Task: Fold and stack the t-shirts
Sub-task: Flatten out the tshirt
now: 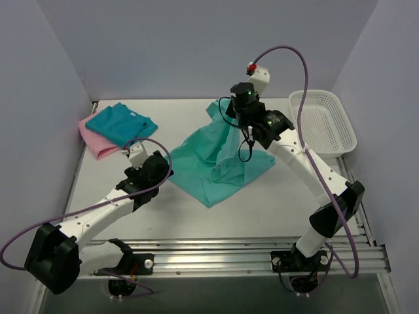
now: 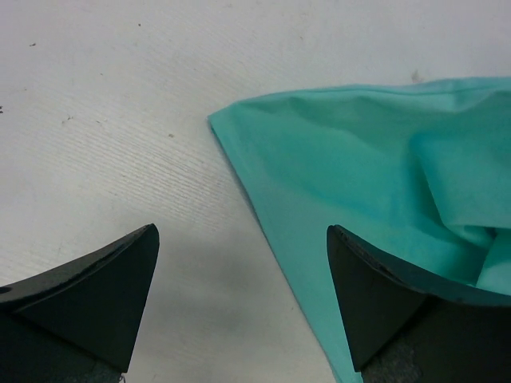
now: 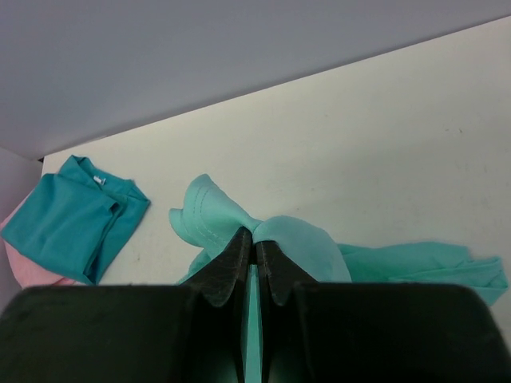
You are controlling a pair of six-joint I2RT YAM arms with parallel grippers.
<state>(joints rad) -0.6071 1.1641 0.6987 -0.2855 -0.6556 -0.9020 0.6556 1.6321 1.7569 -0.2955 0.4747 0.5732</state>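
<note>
Left gripper (image 2: 241,233) hovers wide open over the near-left edge of the sea-green t-shirt (image 1: 213,167), mid-table. Right gripper (image 3: 254,238) pinches its raised far part. Far left, the folded teal-blue t-shirt (image 1: 121,123) covers most of the pink t-shirt (image 1: 95,142). The white mesh basket (image 1: 298,98) stands far right, with all shirts outside it.

Top external: fixed high behind both arm bases, looking down and forward over the whole white table (image 1: 262,209); distant.

Left wrist: very close, pointed steeply down at the tabletop and one corner of the light sea-green cotton t-shirt (image 2: 359,183).

Right wrist: raised, looking low across the table toward the pale grey back wall (image 3: 160,64).

All three views share the sea-green shirt. Top and right wrist views also share the folded teal-blue t-shirt (image 1: 121,123) lying on the pink t-shirt (image 1: 95,142).
</note>
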